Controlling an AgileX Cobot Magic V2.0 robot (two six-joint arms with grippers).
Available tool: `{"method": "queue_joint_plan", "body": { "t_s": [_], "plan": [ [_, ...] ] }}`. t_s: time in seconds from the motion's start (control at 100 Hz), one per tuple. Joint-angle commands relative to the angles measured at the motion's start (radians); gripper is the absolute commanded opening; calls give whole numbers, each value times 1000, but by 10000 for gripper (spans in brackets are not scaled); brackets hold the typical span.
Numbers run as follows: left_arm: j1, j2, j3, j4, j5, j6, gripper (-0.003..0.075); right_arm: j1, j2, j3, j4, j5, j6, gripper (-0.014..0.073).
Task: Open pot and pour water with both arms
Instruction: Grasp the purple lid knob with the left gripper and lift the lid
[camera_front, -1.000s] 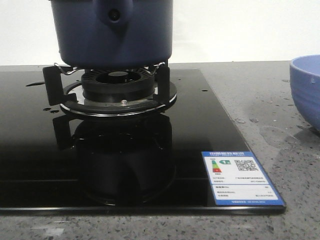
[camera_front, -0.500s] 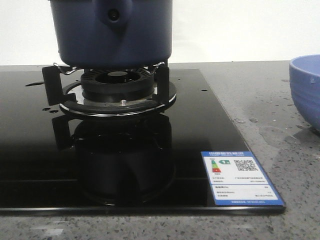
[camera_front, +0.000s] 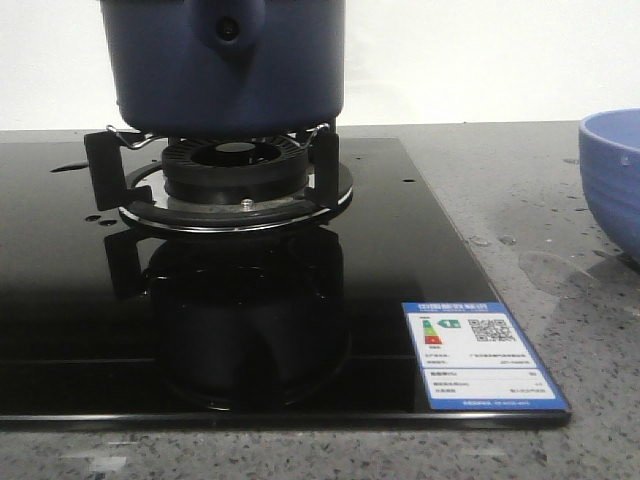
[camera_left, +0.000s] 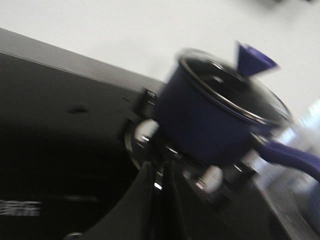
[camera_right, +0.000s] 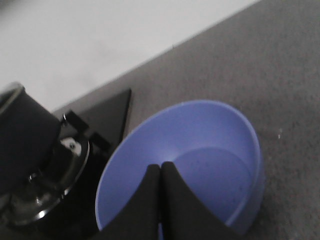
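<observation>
Currently, step: lid removal, not begun.
Pot (camera_front: 222, 65): seated on burner (camera_front: 235, 170), 12 o'clock on hob; glass lid (camera_left: 227, 85) on.
Left claw (camera_left: 159, 185): pressed together, empty; open before the knob.
Right claw (camera_right: 160, 187): pressed together, empty, over bowl (camera_right: 200, 145).

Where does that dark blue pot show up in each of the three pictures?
Front view: pot at top left-centre, sitting on the burner.
Left wrist view: pot right of centre, blurred, lid on.
Right wrist view: only a dark sliver of it at the left edge.
Shared landmark: the burner under the pot.
</observation>
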Motion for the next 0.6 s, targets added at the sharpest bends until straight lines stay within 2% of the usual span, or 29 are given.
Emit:
{"method": "queue_joint_plan", "body": {
  "t_s": [0.0,0.09,0.16,0.29,0.45,0.53,0.59],
  "plan": [
    [-79,99,-116,-15,36,46,-20,-7,98,-119,-22,136,-2,-69],
    [-174,180,-195,-101,109,168,-18,-5,185,-198,-13,303,-2,-69],
    [-244,231,-244,-259,151,340,-11,-5,238,-254,30,395,-27,-69],
    [-330,311,-305,-580,240,650,-4,-5,307,-323,294,497,-232,-69],
    [-307,394,-338,-825,363,906,-4,-5,369,-344,614,558,-499,-69],
    [-276,427,-349,-888,423,983,-3,-5,374,-344,683,538,-643,-69],
    [-244,446,-360,-910,467,1034,3,-5,374,-346,692,508,-702,-69]
  ]
}}
